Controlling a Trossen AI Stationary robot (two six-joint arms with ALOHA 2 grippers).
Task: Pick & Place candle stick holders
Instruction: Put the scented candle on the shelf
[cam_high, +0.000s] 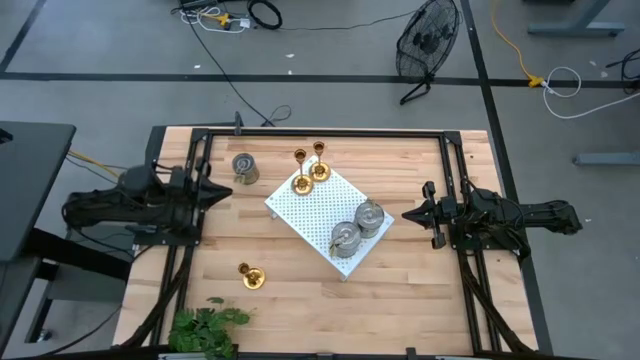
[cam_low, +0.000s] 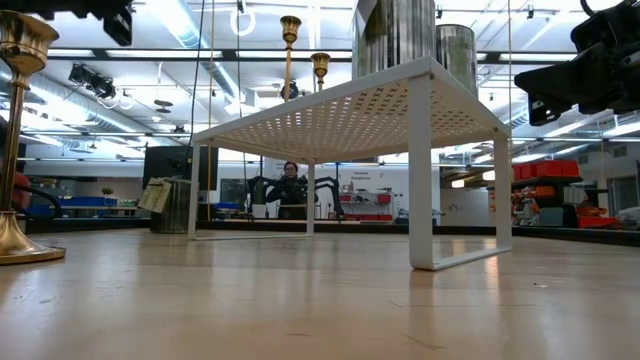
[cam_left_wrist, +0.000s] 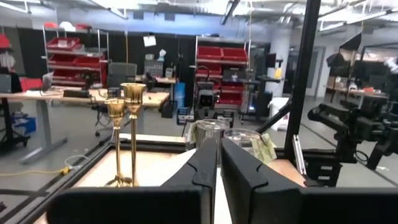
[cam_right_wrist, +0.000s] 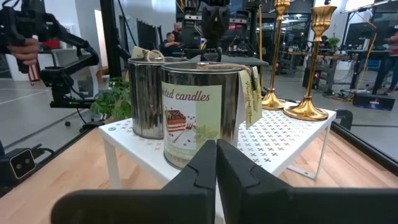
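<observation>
A white perforated board (cam_high: 312, 205) on legs stands mid-table. On it are two brass candle stick holders (cam_high: 301, 184) (cam_high: 319, 171) at its far left corner and two silver-grey tins (cam_high: 370, 216) (cam_high: 346, 238) at its near right. A third tin (cam_high: 245, 167) stands on the table beyond the board's left. A third brass holder (cam_high: 250, 277) stands on the table at the near left. My left gripper (cam_high: 226, 192) is shut, raised at the table's left, pointing toward the board. My right gripper (cam_high: 407, 213) is shut at the right, level with the tins (cam_right_wrist: 193, 115).
A green leafy plant (cam_high: 205, 325) sits at the table's near left edge. Black frame rails (cam_high: 320, 132) run round the table top. Bare wood lies between the board and the near edge. A person sits in the room behind the table (cam_low: 291, 185).
</observation>
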